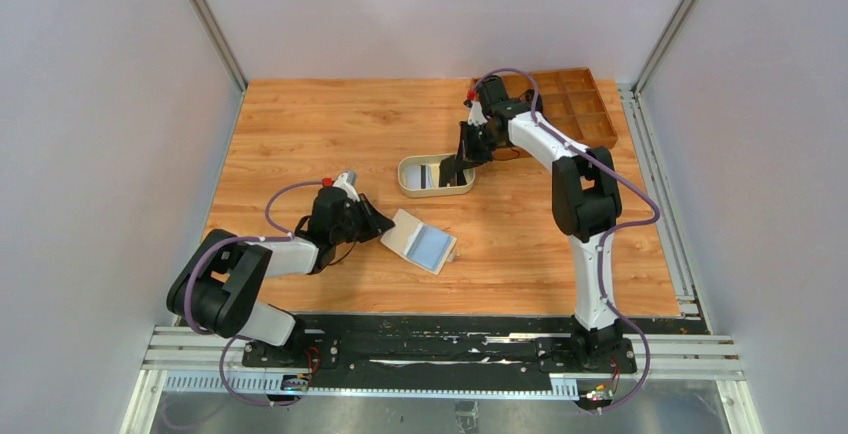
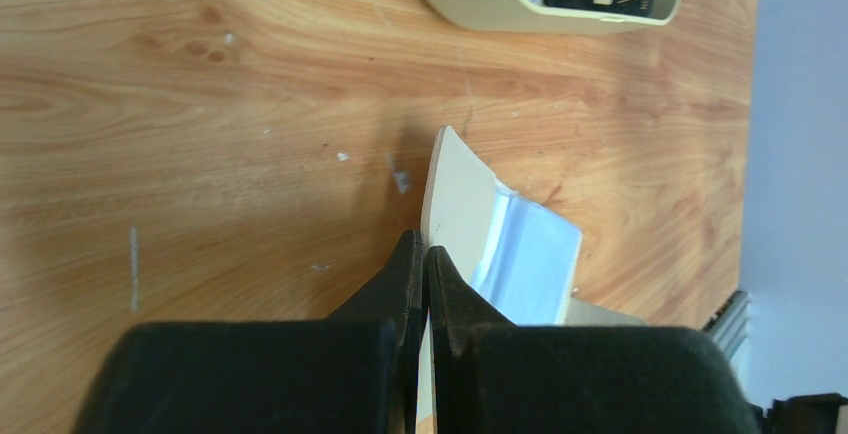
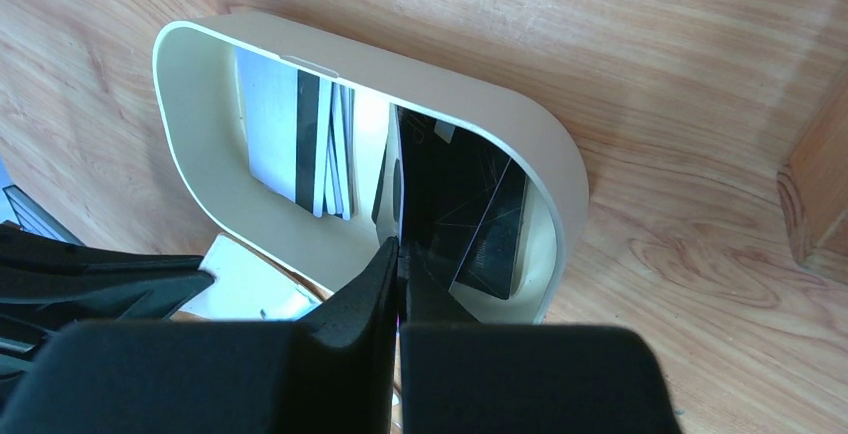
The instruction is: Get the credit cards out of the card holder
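Note:
The cream card holder [image 1: 422, 241] lies open on the table, its pale blue inside facing up [image 2: 530, 254]. My left gripper [image 1: 378, 222] is shut on its cream flap [image 2: 455, 194], which passes between the fingertips in the left wrist view [image 2: 425, 254]. My right gripper [image 1: 456, 167] is over the oval beige tray [image 1: 408, 180] and is shut [image 3: 398, 246] on a black credit card [image 3: 425, 174] held on edge inside the tray. White striped cards [image 3: 290, 134] and another black card [image 3: 497, 239] lie in the tray.
A brown wooden compartment box [image 1: 575, 104] stands at the back right, just behind the right arm, and its edge shows in the right wrist view [image 3: 815, 194]. The tray [image 2: 470, 4] lies a short way beyond the card holder.

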